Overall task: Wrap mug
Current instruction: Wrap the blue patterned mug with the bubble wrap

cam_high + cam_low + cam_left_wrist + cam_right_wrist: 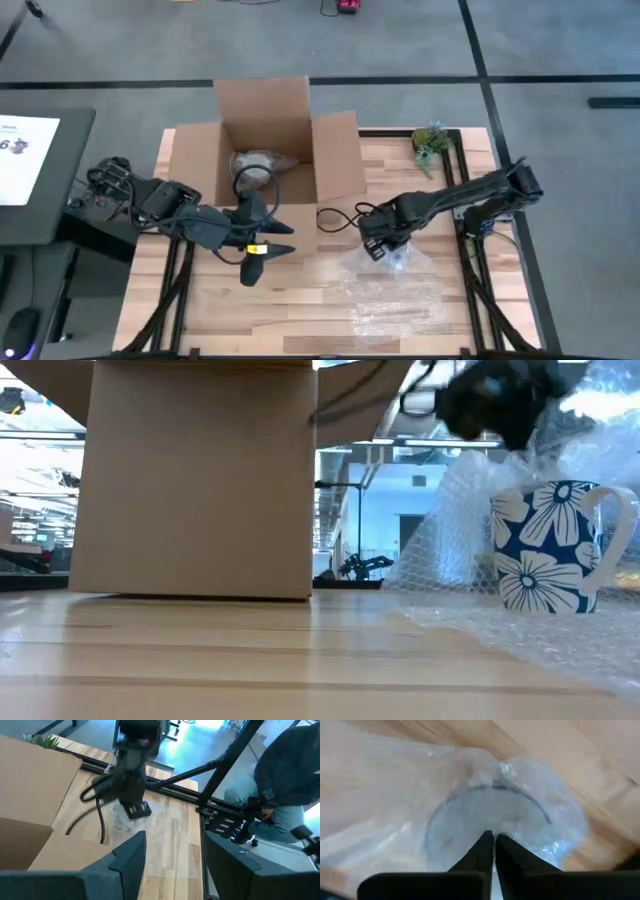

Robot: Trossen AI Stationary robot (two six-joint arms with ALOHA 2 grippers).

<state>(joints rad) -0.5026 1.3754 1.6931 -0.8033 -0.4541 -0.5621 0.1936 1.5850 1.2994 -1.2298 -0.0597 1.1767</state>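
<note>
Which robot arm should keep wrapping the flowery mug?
The right one. Its hand is pinched shut on the bubble wrap right over the mug. The left hand hangs open beside the cardboard box, away from the mug.

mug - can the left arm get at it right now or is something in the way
Probably not easily. The mug stands on the bubble wrap directly under the right gripper, which pinches wrap over its mouth. The left gripper hangs open beside the cardboard box, apart from it.
</note>
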